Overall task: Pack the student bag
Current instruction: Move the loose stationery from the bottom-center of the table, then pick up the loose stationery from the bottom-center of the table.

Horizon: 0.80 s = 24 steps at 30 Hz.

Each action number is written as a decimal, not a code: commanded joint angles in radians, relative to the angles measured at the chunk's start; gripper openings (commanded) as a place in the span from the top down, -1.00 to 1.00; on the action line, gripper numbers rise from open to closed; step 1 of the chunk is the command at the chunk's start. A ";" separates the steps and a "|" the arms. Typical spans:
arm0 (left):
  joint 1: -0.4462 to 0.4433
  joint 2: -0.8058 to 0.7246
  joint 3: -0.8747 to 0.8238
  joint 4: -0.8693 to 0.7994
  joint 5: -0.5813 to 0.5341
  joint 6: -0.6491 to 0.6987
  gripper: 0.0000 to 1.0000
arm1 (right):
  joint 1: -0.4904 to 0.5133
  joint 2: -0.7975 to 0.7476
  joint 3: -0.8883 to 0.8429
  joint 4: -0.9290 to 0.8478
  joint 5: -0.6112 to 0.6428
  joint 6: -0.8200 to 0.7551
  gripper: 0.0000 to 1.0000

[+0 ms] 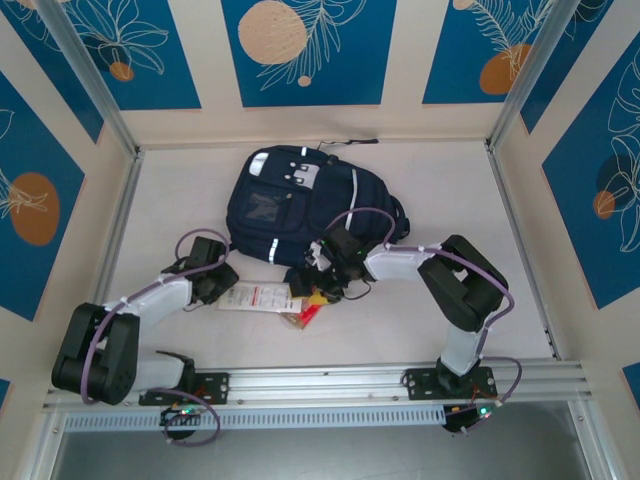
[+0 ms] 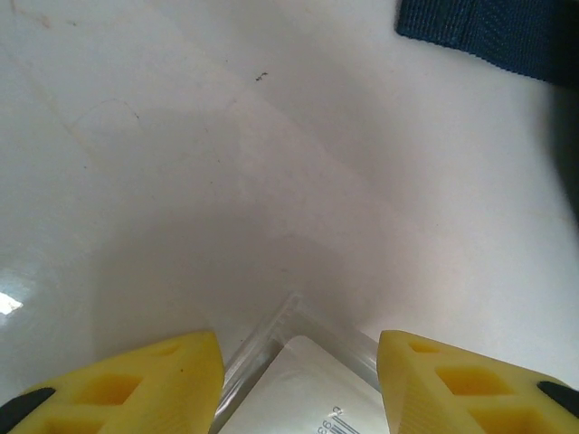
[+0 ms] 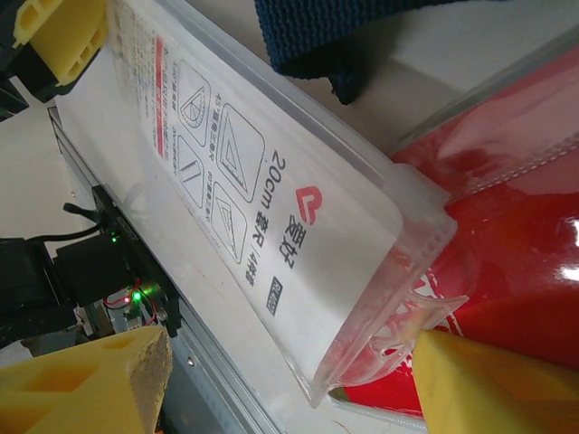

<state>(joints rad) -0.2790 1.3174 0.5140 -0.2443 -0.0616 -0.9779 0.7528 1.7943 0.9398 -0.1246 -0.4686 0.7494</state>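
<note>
left claw: yellow fingers apart, astride one corner of a clear packet with a white printed card, lying flat on the worktop. whether the fingers press on it cannot be told.

right claw: fingers wide apart, nothing clamped. the packet's other end and a red pouch sit between them.

student bag: flat on the worktop beyond both claws, front pocket up. it is well ahead of the left claw and off to its right, and near ahead of the right claw. a navy edge of the bag lies just past the packet.
</note>
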 commanded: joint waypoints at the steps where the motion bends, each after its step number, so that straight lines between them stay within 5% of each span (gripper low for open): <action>1: -0.070 0.093 -0.065 0.075 0.233 -0.037 0.00 | 0.007 0.037 0.023 0.006 -0.026 0.011 -0.43; 11: -0.111 0.089 -0.054 0.080 0.247 -0.045 0.02 | -0.024 0.037 0.028 0.132 -0.102 0.105 -0.37; 24: -0.114 0.028 -0.051 0.052 0.255 -0.049 0.02 | -0.027 0.011 0.032 0.242 -0.178 0.213 0.03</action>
<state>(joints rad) -0.3298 1.3029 0.5110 -0.2420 -0.1169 -0.9806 0.7246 1.8183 0.9489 0.0849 -0.6018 0.9264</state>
